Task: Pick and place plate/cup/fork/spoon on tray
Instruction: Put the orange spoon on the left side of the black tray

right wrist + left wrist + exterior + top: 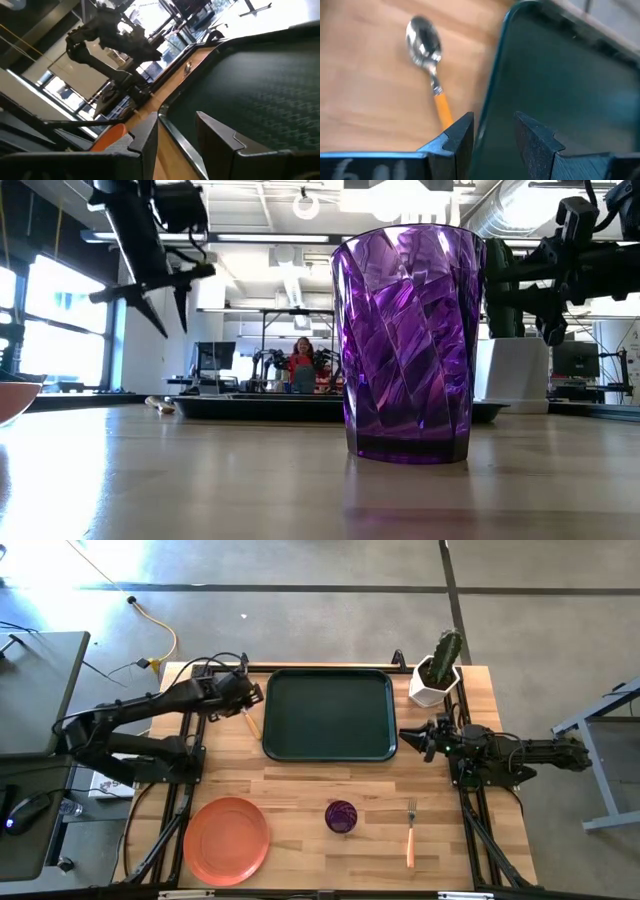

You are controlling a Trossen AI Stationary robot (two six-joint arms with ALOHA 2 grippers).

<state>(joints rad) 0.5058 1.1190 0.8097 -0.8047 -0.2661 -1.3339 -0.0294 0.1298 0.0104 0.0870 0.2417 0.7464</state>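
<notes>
The cup [408,345] stands untouched; left pincer [492,132], open and empty over the tray [329,714] rim, could miss the spoon [427,60].

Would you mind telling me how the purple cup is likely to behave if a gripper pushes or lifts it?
The purple cup stands upright and is narrower at its base than at its rim, so a push near the top would probably tip it. Its walls look like thin faceted see-through plastic, so it is likely light. The glossy surface may be slippery, though the facets could help.

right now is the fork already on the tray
No, in the high view the fork lies on the bare wood near the table's front edge, well apart from the empty green tray.
</notes>
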